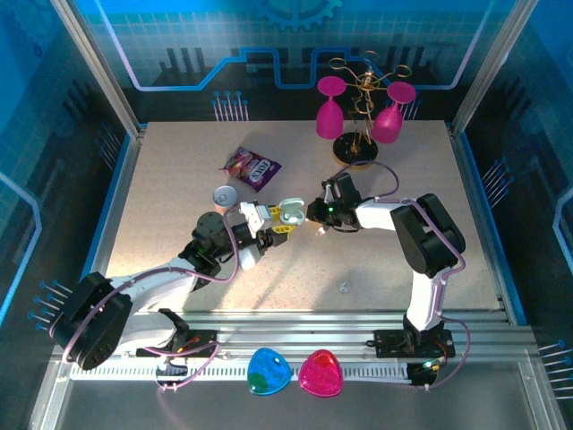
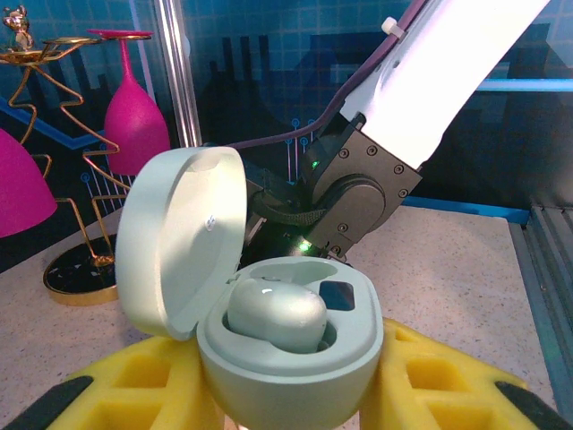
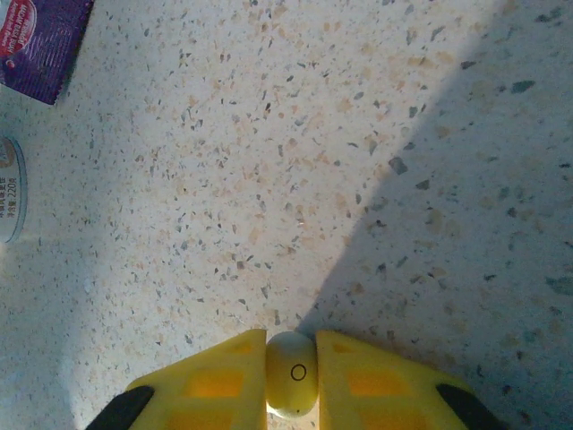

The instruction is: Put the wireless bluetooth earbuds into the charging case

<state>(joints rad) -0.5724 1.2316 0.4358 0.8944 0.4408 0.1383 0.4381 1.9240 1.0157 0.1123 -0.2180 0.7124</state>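
While the speckled beige tabletop [image 3: 269, 134] lies under both tools, the left gripper [image 2: 286, 387] squeezes an open mint pebble-shaped charging case [image 2: 291, 363], with one smooth white earbud [image 2: 273, 313] seated inside. Just beside it, the right gripper [image 3: 293, 345] is clamped on a tiny white plastic earbud [image 3: 293, 383] between its yellow fingers [image 3: 215, 385]. To seat it well, the carried bud likely needs lining up over the empty well [image 2: 336, 294], then lowering slowly.

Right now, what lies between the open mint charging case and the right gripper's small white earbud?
Nothing: bare speckled tabletop separates the case from the right gripper's earbud, per the top view.
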